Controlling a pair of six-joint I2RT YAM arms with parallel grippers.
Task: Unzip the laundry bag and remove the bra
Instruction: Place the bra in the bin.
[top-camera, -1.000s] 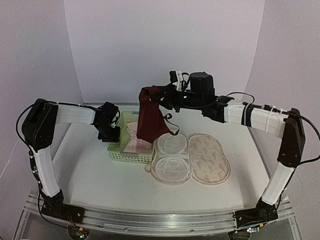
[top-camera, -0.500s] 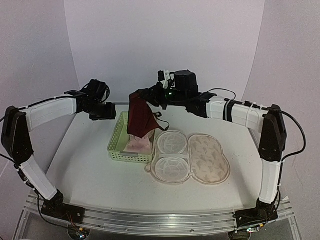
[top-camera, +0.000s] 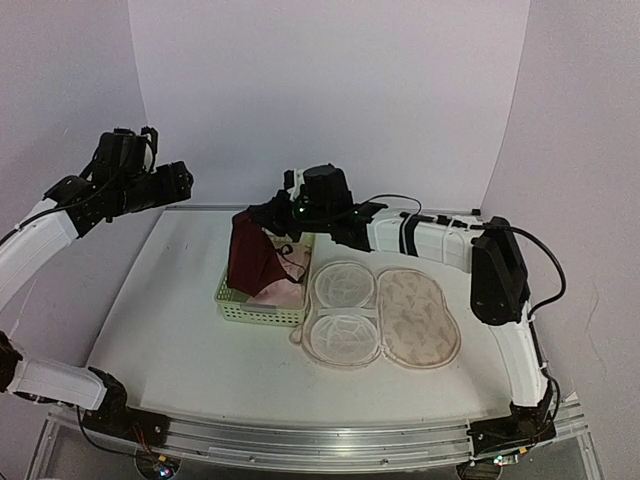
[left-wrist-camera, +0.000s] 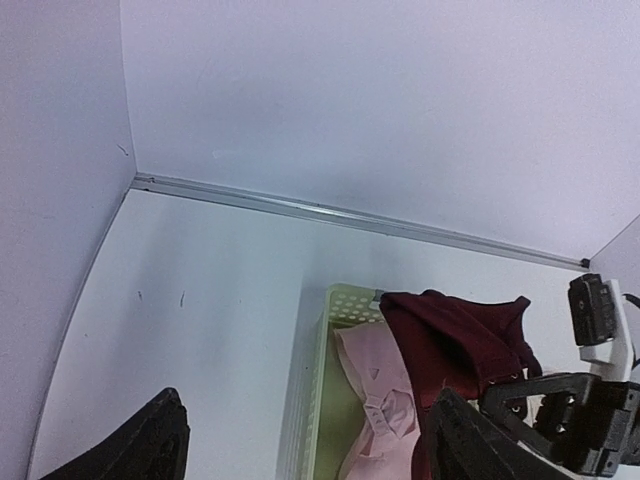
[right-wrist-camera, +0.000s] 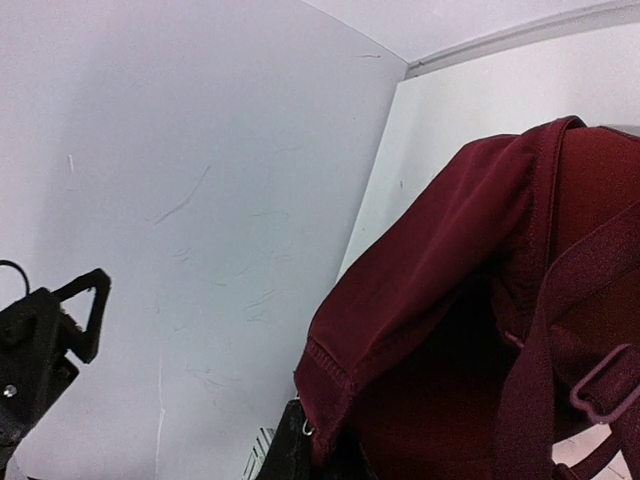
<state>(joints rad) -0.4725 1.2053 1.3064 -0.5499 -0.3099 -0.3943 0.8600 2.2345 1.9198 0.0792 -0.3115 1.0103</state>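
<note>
1. Already out of its pouch, the dark maroon soft-fabric bra hung lengthwise, top to bottom, straight beneath the right pincer, which was clamped on its upper edge just left of frame centre.
2. Its lower hem reached toward the near end of the light-green plastic lattice basket, above a pale pink garment; whether they touched could not be told.
3. The flat oval cream-peach printed laundry bag lay unzipped and spread open at centre-right, just beside the basket.
4. The left pincer, fingers spread wide and holding nothing, sat at the upper left, well apart, so any release looked like the right arm's job.
5. Against half a second earlier, the bra and right pincer were lower and further left, and the left arm had risen away.
</note>
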